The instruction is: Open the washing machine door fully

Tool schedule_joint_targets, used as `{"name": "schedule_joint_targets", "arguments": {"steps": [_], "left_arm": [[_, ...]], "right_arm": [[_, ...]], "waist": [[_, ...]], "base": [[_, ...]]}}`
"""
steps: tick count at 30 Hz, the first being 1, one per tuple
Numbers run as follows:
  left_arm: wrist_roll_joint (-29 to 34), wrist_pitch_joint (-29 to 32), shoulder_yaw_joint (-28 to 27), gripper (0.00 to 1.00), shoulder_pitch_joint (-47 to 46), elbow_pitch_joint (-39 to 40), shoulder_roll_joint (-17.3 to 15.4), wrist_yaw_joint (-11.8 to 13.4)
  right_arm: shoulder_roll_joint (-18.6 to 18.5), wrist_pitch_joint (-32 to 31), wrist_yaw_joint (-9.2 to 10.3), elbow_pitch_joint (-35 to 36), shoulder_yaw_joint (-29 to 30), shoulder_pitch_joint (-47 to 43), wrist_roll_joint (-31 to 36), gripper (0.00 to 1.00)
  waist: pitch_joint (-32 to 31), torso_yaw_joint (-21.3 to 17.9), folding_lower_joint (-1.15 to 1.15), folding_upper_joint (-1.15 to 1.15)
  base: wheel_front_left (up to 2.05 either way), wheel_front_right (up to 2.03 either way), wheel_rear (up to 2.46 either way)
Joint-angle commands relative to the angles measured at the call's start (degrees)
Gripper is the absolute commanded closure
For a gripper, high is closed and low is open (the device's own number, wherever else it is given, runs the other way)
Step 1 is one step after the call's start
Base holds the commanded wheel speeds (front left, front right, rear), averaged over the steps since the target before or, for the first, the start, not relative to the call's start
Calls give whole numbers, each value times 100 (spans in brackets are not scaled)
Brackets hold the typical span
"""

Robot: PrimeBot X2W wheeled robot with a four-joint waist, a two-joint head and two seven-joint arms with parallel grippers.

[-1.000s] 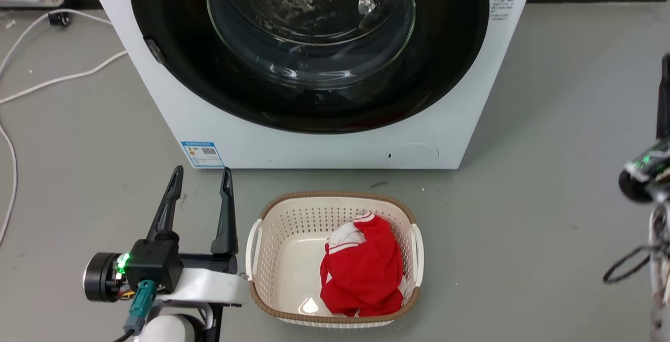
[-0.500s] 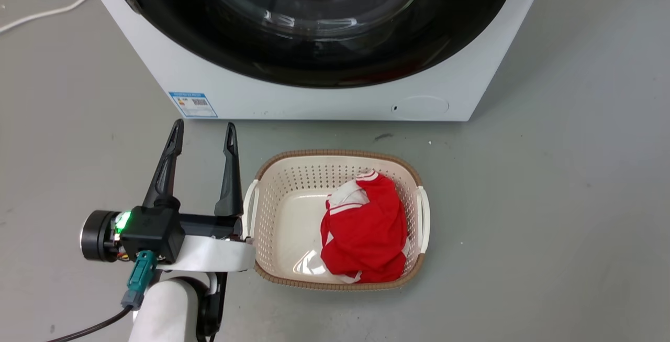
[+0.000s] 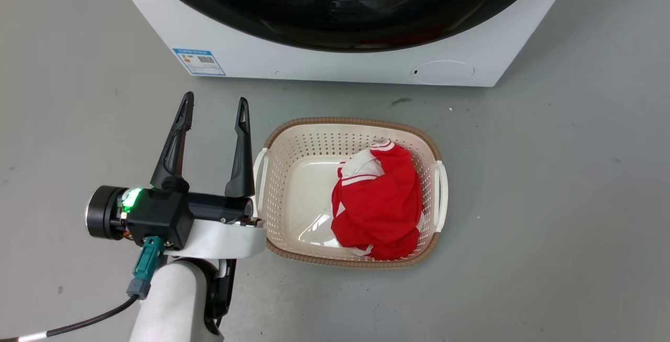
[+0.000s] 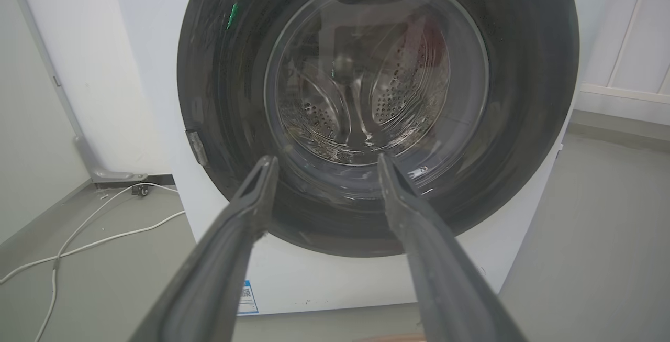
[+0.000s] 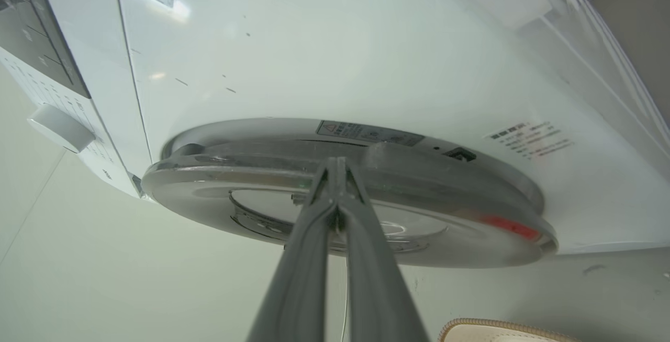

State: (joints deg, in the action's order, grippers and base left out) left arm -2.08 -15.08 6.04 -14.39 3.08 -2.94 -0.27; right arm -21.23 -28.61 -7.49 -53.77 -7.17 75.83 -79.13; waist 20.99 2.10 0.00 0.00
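The head camera has tipped downward (the whole picture shifted): the washing machine (image 3: 314,67) now crowds the frame's top edge, while the laundry basket (image 3: 345,121) and left claw (image 3: 215,98) sit higher.

The left gripper (image 3: 214,107) sits low on the left, fingers spread wide apart and pointing forward, above its pale forearm (image 3: 175,300). The right gripper (image 5: 335,166) has both fingers pressed together.
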Motion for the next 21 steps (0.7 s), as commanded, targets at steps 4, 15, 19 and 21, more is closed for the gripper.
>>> {"name": "schedule_joint_targets", "arguments": {"steps": [4,15,19,21], "left_arm": [[22,-14,47,0,-60,43,7,43],[-7,-14,206,0,-256,114,7,116],[-17,-14,267,0,-302,122,7,142],[-30,-14,305,0,-341,112,7,145]], "right_arm": [[66,-11,0,-185,-79,302,196,100],[137,-8,0,-456,-113,697,483,100],[181,-110,0,-495,-106,781,510,100],[194,-198,0,-508,-97,804,507,100]], "waist": [[168,100,0,0],[544,197,0,0],[647,214,0,0],[682,224,0,0]], "base": [[0,0,0],[0,0,0],[0,0,0],[0,0,0]]}}
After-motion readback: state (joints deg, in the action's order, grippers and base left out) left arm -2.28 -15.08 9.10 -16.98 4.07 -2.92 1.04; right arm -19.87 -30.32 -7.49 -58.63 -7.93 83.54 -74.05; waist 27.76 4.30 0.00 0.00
